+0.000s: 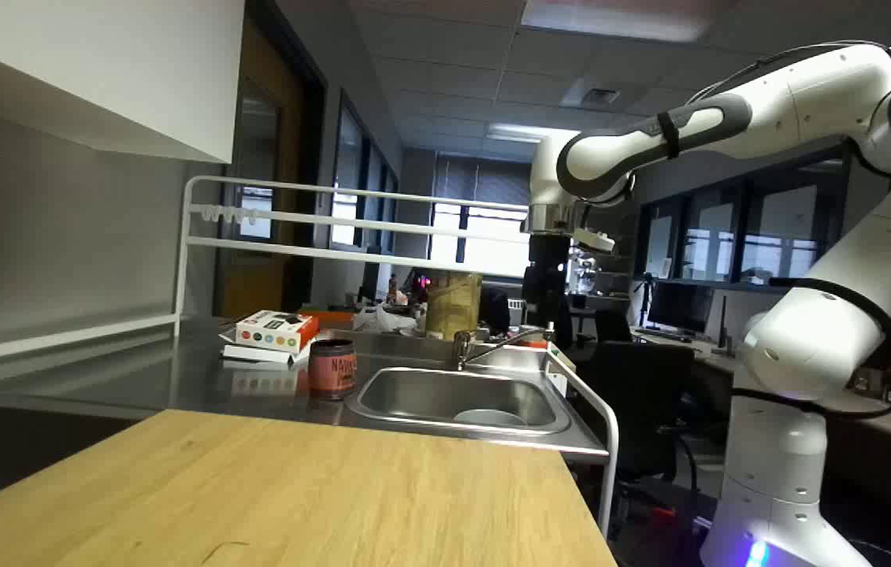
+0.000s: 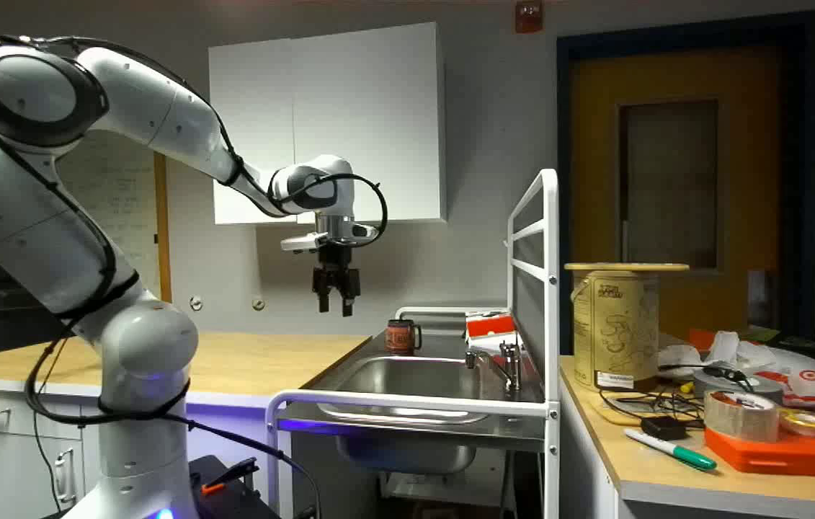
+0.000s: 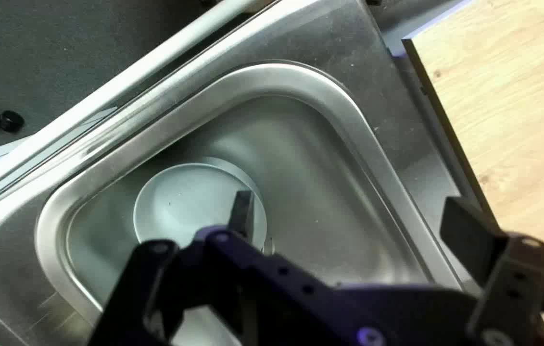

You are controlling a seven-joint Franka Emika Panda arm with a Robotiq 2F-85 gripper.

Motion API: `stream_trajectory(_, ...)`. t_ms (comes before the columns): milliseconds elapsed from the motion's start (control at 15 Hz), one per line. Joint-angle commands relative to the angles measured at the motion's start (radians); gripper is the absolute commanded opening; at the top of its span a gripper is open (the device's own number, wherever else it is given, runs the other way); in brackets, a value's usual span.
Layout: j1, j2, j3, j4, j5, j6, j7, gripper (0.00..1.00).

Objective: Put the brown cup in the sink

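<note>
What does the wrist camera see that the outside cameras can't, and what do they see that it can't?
Only the wrist view clearly shows a black round-ended thing against the grey floor; I can't make that thing out in either exterior view.

Only the exterior views show the brown cup, the faucet and the red-and-white box, which appear in both of them.

All the views share the sink, the wooden tabletop and the robot's hand.

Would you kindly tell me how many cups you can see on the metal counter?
1: the brown cup stands on the metal counter beside the sink, visible in both exterior views. A cup behind the red-and-white box could be hidden.
</note>
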Motion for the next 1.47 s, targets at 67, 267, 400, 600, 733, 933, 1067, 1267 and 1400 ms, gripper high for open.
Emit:
stream_trajectory(67,-0.010,0.001,0.008,0.002,0.005,-0.002,-0.005,1.00)
stream_trajectory(267,-0.010,0.001,0.008,0.002,0.005,-0.002,-0.005,1.00)
stream_trajectory(400,-0.010,0.001,0.008,0.002,0.005,-0.002,-0.005,1.00)
stream_trajectory(600,-0.010,0.001,0.008,0.002,0.005,-0.002,-0.005,1.00)
stream_trajectory(733,-0.010,0.001,0.008,0.002,0.005,-0.002,-0.005,1.00)
stream_trajectory(933,-0.024,0.030,0.005,0.028,-0.002,0.003,0.012,1.00)
stream_trajectory(1067,-0.028,0.083,0.011,0.071,-0.001,0.017,0.024,1.00)
stream_trajectory(1267,-0.025,0.182,0.031,0.157,-0.002,0.053,0.057,1.00)
stream_trajectory(1400,-0.022,0.266,0.045,0.241,0.000,0.072,0.089,1.00)
